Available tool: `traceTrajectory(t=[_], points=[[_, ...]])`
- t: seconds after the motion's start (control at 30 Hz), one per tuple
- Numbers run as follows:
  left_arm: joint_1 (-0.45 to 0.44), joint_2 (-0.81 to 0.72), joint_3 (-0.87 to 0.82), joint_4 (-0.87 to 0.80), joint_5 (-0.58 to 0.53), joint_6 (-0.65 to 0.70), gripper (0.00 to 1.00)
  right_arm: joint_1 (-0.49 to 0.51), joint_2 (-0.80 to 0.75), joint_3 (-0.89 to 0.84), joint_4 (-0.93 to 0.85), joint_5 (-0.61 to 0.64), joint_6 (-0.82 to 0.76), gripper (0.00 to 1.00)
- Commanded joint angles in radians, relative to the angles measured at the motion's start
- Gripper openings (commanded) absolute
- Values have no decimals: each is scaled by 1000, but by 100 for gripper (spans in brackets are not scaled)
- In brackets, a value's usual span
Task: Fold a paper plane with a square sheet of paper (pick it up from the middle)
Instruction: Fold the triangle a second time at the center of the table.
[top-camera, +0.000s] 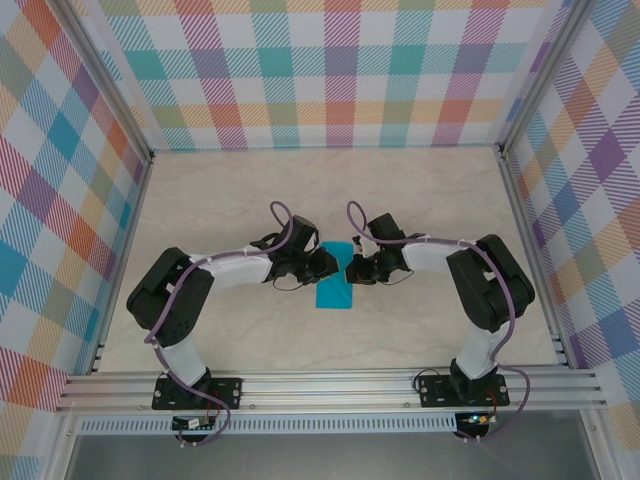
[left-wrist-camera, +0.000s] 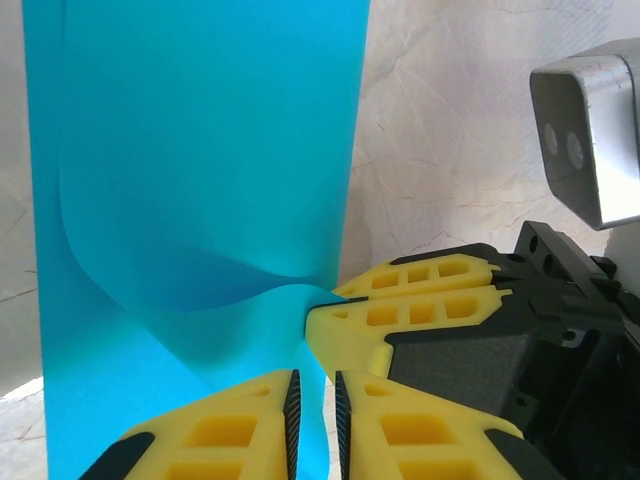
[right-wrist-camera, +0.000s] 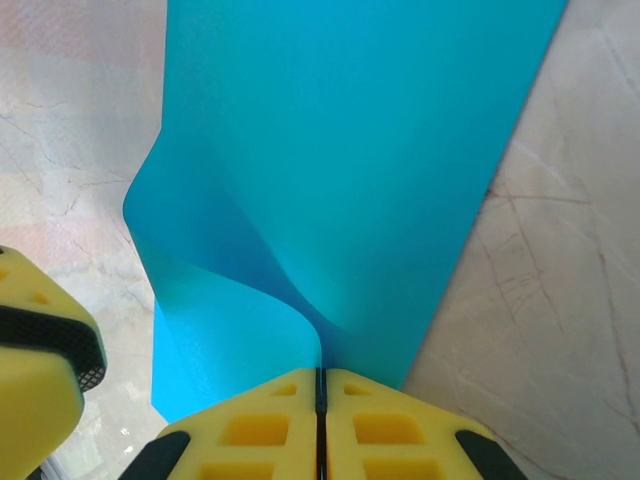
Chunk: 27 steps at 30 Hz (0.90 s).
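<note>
The square sheet of paper (top-camera: 332, 293) is teal-blue and lies on the table as a long narrow strip, one layer curling up off it (left-wrist-camera: 200, 150) (right-wrist-camera: 350, 130). My right gripper (right-wrist-camera: 321, 375) is shut on the raised edge of that layer, and the left wrist view shows it (left-wrist-camera: 325, 303) pinching the paper's corner. My left gripper (left-wrist-camera: 315, 385) stands with its jaws a narrow slit apart. The paper's edge runs between them against the left pad, with table showing beside it. Both grippers (top-camera: 325, 265) (top-camera: 352, 270) meet tip to tip over the strip's far half. A paper plane is out of view.
The marbled table (top-camera: 220, 200) is walled by plaid panels (top-camera: 330, 70) at the back and sides. An aluminium rail (top-camera: 330, 385) carries the arm bases along the near edge. The right arm's wrist camera (left-wrist-camera: 590, 130) hangs close to my left gripper.
</note>
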<state>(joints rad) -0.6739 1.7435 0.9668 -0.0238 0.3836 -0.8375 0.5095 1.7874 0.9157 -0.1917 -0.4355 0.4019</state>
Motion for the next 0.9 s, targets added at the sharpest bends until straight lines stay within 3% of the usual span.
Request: traceTrajectory(t=[0.0, 0.23, 0.87], points=[[-15, 12, 23, -19, 5, 14, 16, -6, 9, 18, -19, 3, -29, 9], [-15, 7, 17, -30, -9, 9, 0, -6, 10, 14, -20, 11, -30, 9], [-15, 60, 5, 41, 21, -20, 0, -6, 9, 12, -20, 16, -28, 9]])
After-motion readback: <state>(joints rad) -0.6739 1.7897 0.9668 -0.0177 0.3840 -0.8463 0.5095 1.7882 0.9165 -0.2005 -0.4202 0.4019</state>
